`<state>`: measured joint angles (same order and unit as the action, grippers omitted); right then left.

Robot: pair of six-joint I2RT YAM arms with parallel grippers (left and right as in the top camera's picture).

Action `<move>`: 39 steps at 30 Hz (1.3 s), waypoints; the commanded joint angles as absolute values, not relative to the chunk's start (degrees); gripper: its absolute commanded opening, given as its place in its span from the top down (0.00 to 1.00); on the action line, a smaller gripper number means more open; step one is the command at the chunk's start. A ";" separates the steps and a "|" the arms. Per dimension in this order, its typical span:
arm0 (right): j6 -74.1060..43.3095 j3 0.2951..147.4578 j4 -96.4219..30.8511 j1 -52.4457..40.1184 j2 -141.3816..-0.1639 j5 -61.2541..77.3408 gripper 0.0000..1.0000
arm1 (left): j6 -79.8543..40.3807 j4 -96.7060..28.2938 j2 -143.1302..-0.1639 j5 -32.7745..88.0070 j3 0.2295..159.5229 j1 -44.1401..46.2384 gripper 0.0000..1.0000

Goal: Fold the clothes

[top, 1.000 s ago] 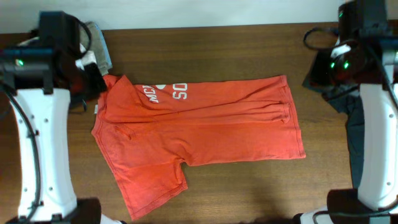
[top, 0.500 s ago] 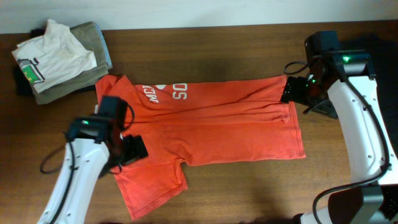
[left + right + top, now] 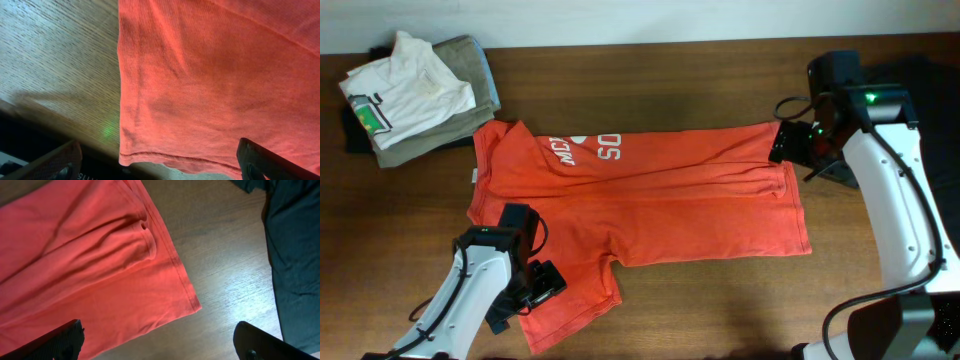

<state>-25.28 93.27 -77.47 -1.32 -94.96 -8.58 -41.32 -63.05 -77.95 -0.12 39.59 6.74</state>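
Though wrinkly, T-shirt (image 3: pixel 650 200) on wooden table (image 3: pixel 720 300).

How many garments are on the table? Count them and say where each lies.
5: orange T-shirt in the middle; white shirt on a khaki garment and a dark one at back left; dark cloth by the right edge. Others may be hidden.

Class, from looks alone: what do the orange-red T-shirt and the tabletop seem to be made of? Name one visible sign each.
T-shirt: soft matte knit, probably cotton; fine ribbing, creases, stitched hem. Tabletop: wood or wood-look laminate, slightly glossy; brown grain lines, light glare.
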 commanded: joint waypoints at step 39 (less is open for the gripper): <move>-39.57 82.59 -79.05 3.84 -95.29 -12.49 0.01 | -42.85 -42.61 -77.67 6.68 28.67 6.87 0.99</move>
<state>-34.72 87.11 -79.07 0.64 -95.00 -9.87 -43.13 -44.53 -76.16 3.40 31.16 6.63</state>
